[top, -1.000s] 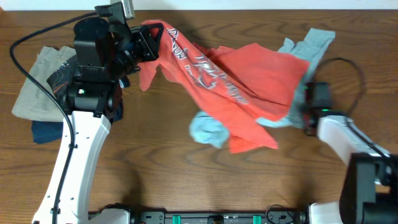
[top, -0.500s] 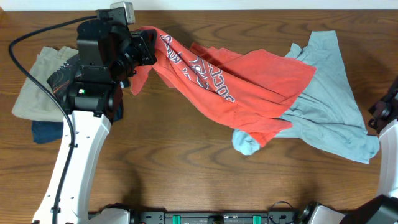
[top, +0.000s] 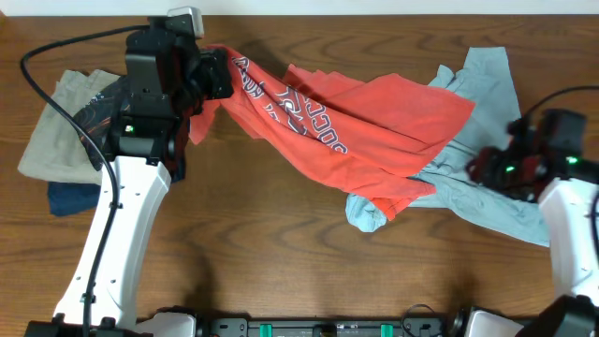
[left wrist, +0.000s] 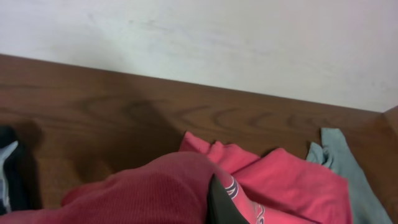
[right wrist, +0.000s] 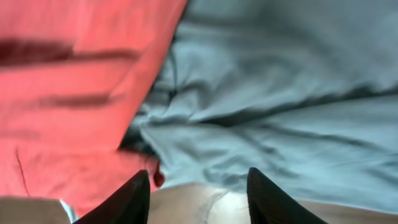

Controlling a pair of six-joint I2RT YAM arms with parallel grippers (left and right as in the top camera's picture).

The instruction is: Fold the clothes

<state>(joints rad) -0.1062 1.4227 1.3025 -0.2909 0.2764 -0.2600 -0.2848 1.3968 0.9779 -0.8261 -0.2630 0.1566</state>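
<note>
Left jaws clamped on red shirt (top: 374, 122), lettered, rumpled, stretched across grey-blue shirt (top: 487, 82); right jaws apart above it.

The red shirt (top: 374, 122) was soft, matt knit cloth with a flat print; the pale blue shirt (top: 491, 94) was thinner, creased matt cloth. The table (top: 281, 253) was smooth brown wood, grained, with a faint sheen.

A robot lab bench: wooden table (top: 281, 262), bare wall (left wrist: 249, 43) (cable (top: 25, 67) trailing).
</note>
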